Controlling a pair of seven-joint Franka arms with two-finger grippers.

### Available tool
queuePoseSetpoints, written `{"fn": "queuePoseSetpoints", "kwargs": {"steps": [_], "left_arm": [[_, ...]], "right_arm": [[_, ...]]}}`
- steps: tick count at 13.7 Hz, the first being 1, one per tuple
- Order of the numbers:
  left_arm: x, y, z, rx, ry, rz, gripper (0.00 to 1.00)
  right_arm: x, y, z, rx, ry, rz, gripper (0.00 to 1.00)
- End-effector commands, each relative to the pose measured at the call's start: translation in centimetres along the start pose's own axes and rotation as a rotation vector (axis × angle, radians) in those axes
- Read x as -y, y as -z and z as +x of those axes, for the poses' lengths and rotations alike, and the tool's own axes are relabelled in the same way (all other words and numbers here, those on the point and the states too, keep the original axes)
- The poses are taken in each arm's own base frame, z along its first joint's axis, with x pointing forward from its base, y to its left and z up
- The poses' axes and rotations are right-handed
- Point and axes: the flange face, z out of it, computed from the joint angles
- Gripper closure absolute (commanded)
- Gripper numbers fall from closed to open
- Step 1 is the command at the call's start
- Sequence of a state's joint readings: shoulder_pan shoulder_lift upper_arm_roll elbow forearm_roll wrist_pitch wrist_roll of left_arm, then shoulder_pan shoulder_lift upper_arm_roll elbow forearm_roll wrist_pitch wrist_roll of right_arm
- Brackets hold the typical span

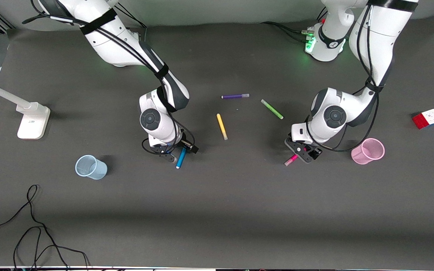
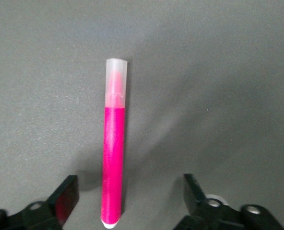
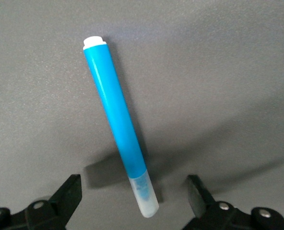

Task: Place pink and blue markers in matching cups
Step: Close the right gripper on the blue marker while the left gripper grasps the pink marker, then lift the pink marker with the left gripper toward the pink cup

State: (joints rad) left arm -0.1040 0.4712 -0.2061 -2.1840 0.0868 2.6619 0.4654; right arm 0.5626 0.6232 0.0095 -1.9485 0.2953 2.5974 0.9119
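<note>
left gripper [image 1: 303, 153], fingers spread, low over the table [image 1: 217, 210] with the pink marker [image 2: 113, 143] lying flat between its fingertips, untouched; the pink cup [image 1: 368, 151] stands upright just beside it, toward the left arm's end. right gripper [image 1: 175, 152], fingers likewise spread, straddles the capped end of the blue marker [image 3: 119, 122], which lies flat; the blue cup [image 1: 90, 167] stands well apart, toward the right arm's end.

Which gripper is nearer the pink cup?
Left. The left gripper is down over the pink marker beside the pink cup; the right gripper is over the blue marker.
</note>
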Motion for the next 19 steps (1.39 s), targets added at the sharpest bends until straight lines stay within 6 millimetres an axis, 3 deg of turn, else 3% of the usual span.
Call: {"fn": "queuePoseSetpoints", "kwargs": {"steps": [1,5,7,10,14,15,17,19], "left_arm": [[0.2,0.7,0.2,0.001,0.021,0.013,0.35],[0.5,1.0,0.1,0.002,0.056,0.015,0.74],[0.6,1.3,0.2,0.03,0.072,0.004,0.87],[2.1,4.3,1.6,0.085,0.124,-0.013,0.9],[4.2,13.5,3.9,0.142,0.289,0.0,0.93],[4.8,16.3,4.1,0.163,0.343,0.004,0.93],[6.9,23.0,2.9,0.188,0.447,0.01,0.93],[9.6,29.4,0.2,0.194,0.53,0.012,0.93]], "right_arm": [[0.4,-1.4,-0.4,-0.012,-0.019,0.01,0.02],[0.3,-1.9,-0.4,-0.015,-0.02,0.012,0.02],[0.3,-1.9,-0.4,-0.017,-0.018,0.013,0.02],[0.5,-1.3,-0.3,-0.02,-0.015,0.02,0.16],[0.7,-0.6,0.2,-0.022,-0.02,0.027,0.5],[0.7,-0.6,0.3,-0.022,-0.02,0.027,0.64],[0.7,-0.3,0.3,-0.024,-0.021,0.032,0.95],[0.7,-0.1,0.4,-0.024,-0.022,0.032,1.0]]}}
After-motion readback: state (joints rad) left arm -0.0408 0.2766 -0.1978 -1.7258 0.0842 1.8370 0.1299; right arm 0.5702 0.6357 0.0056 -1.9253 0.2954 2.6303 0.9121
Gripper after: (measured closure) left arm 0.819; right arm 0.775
